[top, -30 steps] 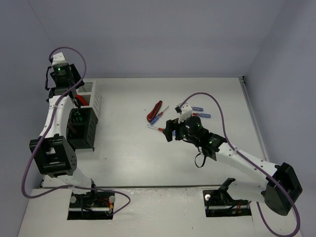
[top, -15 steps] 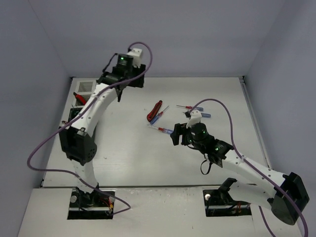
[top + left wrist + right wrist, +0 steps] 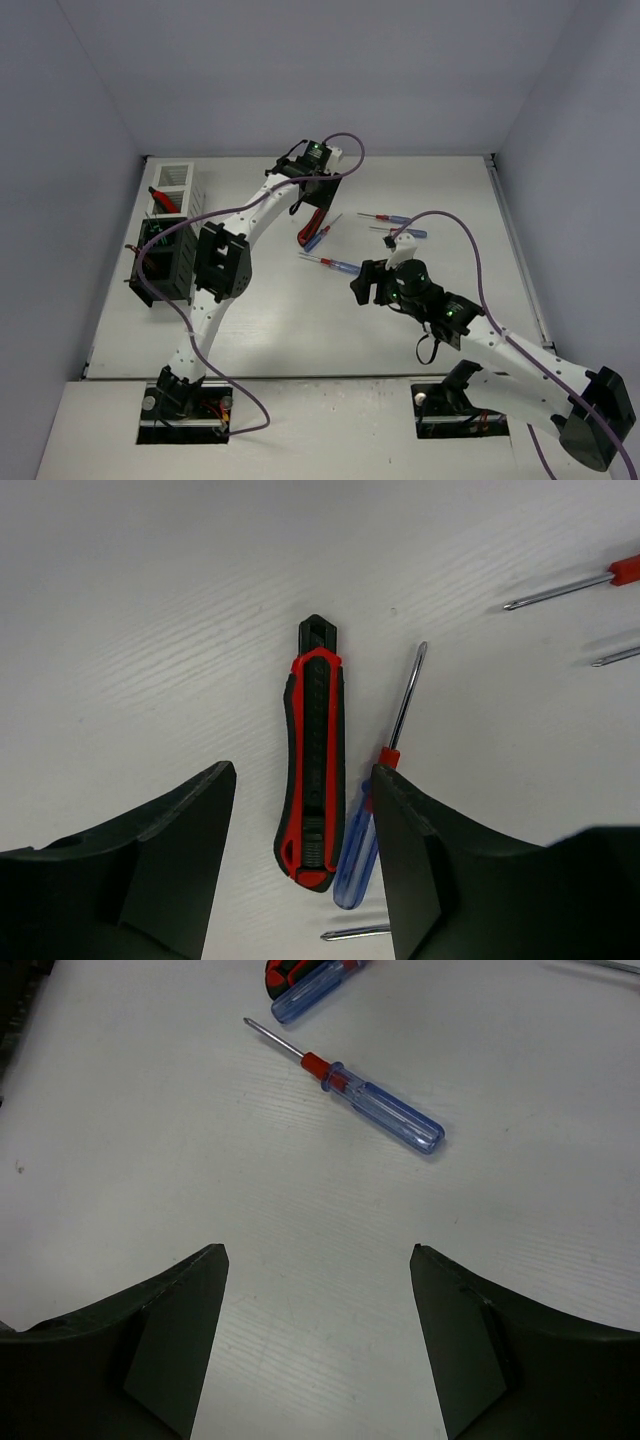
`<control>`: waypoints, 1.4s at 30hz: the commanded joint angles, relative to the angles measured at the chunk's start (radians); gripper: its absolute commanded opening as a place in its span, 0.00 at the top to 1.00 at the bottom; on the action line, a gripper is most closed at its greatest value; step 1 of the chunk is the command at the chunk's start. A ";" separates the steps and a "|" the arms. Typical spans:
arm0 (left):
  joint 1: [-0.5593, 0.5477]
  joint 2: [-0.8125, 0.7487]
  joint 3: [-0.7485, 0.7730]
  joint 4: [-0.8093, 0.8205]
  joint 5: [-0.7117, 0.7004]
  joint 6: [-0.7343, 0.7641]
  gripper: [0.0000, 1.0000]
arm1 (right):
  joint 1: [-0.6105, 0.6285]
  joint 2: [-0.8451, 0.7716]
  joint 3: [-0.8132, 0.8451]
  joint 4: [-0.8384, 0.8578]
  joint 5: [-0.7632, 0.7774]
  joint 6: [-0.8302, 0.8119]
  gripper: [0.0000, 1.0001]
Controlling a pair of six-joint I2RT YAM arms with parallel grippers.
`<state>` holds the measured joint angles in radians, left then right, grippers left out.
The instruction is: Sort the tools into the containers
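Note:
A red-and-black cutter-like tool (image 3: 315, 770) lies on the table with a blue-and-red screwdriver (image 3: 385, 780) right beside it. My left gripper (image 3: 300, 780) hovers open above them, one finger on each side of the pair. Seen from above, the left gripper (image 3: 312, 195) is at the far middle of the table, over the red tool (image 3: 313, 226). My right gripper (image 3: 318, 1255) is open and empty over bare table, short of another blue-handled screwdriver (image 3: 370, 1095). The containers (image 3: 172, 225) stand in a row at the left edge.
Two more thin screwdrivers (image 3: 385, 216) (image 3: 405, 233) lie right of the pile. A red-handled tool (image 3: 163, 198) sticks out of a white bin (image 3: 178, 176). The black bins (image 3: 165, 260) stand nearer to me. Purple cables loop off both arms.
The left arm has swung from over the bins at the left across to above the tool pile. The right gripper has drawn back a little toward the near side.

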<state>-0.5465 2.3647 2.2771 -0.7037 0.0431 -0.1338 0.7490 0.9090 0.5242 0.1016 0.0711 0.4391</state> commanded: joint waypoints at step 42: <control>0.082 -0.106 0.029 0.132 0.041 -0.071 1.00 | 0.019 -0.008 0.003 -0.006 -0.016 0.029 0.29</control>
<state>-0.5148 2.5581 2.3807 -0.6917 0.1109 -0.1945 0.7612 0.9031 0.5137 0.0657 0.0354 0.4716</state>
